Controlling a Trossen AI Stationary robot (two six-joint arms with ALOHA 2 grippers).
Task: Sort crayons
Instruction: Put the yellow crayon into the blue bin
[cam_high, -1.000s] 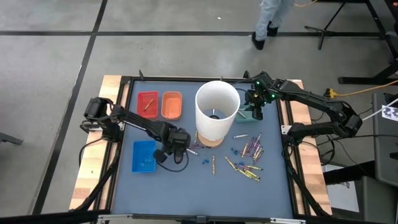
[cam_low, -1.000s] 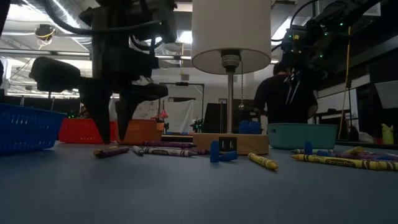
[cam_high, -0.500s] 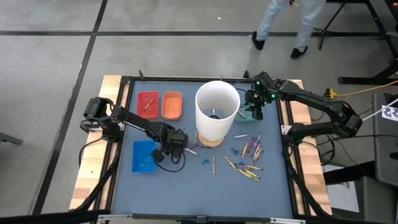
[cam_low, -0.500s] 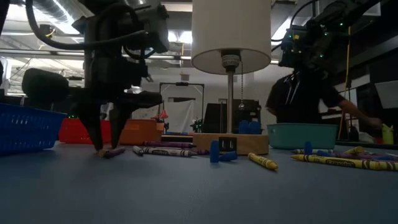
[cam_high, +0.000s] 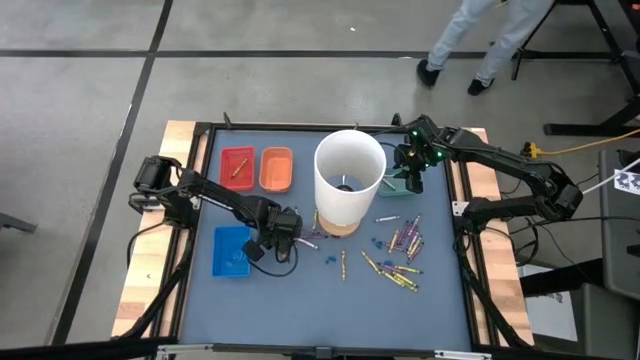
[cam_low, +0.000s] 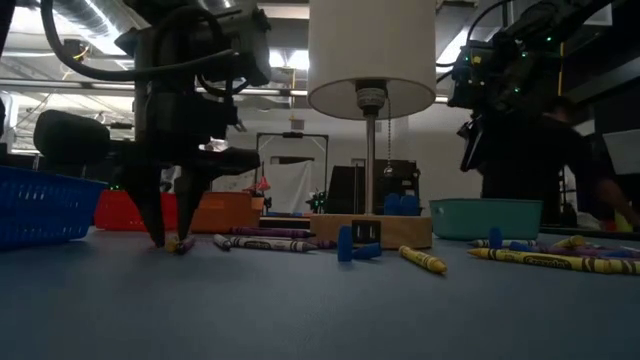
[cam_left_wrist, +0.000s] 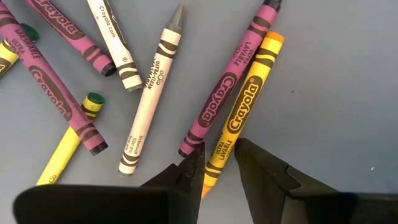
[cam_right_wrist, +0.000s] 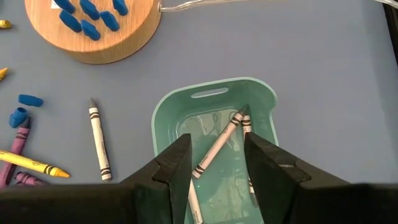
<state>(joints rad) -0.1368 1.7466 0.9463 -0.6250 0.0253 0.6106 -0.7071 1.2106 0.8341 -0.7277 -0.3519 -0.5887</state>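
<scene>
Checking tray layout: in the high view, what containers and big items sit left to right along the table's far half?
Red tray → orange tray → tall white cylinder → teal tray, with the right gripper hovering over it.

Purple, yellow and grey crayons (cam_high: 400, 262) lying scattered flat on the table

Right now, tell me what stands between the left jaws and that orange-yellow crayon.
Nothing visible does. The left gripper is open and low over the orange-yellow crayon, its jaws either side of the crayon's end. A purple crayon lies right alongside it, touching, so it may get caught too.
</scene>
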